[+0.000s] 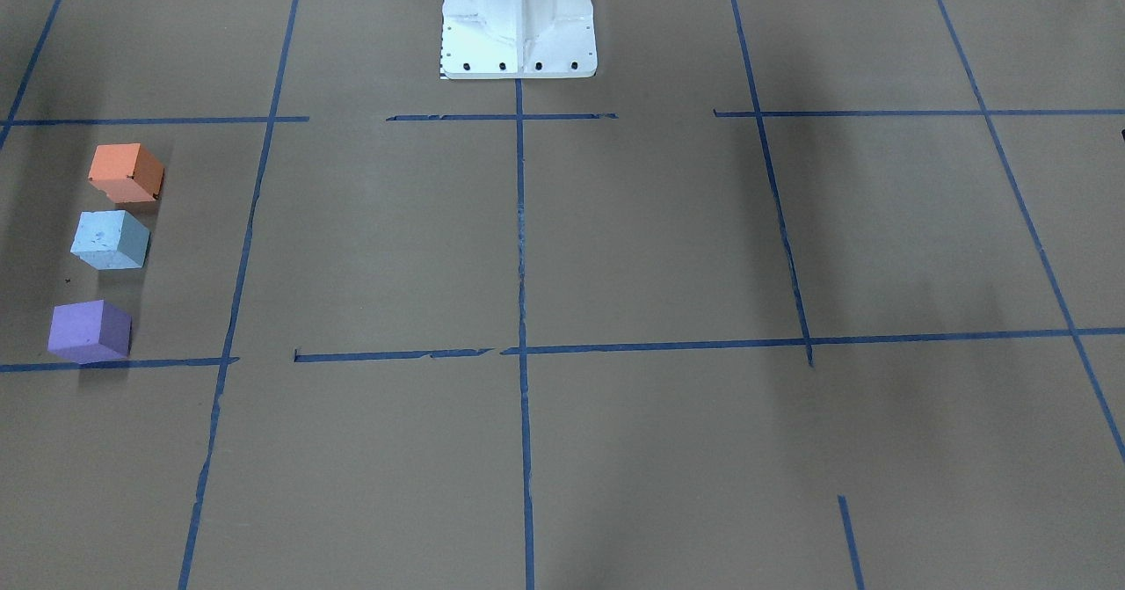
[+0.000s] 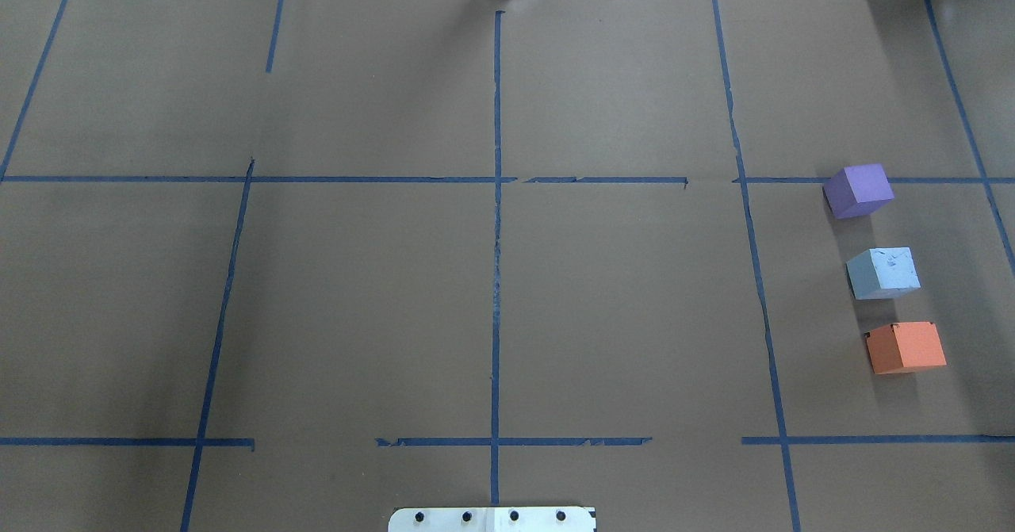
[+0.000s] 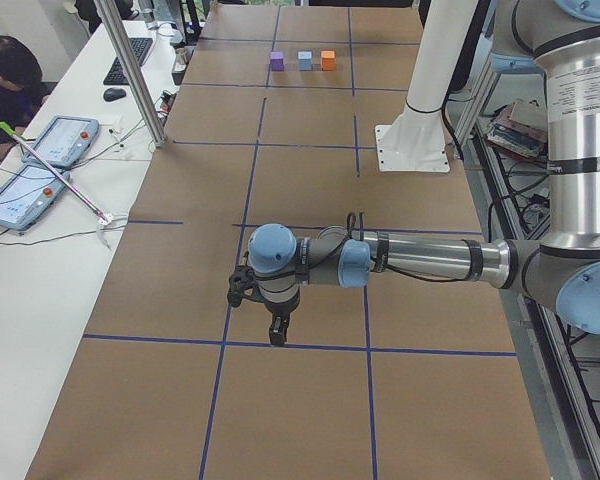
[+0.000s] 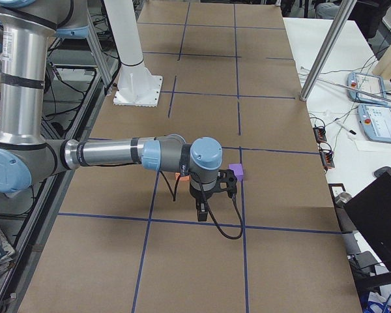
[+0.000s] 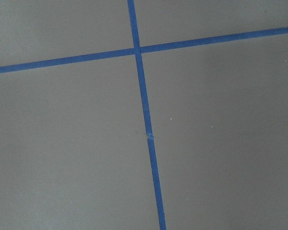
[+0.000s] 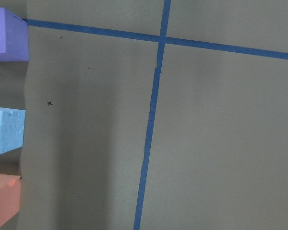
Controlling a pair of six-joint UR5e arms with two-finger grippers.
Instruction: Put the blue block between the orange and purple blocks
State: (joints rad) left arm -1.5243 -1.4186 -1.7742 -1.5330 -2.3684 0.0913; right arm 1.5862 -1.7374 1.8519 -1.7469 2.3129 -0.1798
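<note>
Orange block [image 2: 905, 347] lower right; blue block [image 2: 883, 272] just above looks like light, stiff foam, so pinch opposite flat faces. Whether the left hand [image 3: 277, 336] or right hand [image 4: 202, 212] is open, I cannot tell.

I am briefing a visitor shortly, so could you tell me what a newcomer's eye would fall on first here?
Three bright blocks stand in a spaced row on the robot's right side of the table: the orange block nearest the robot, the blue block in the middle, the purple block farthest. The brown table is crossed by blue tape lines.
</note>
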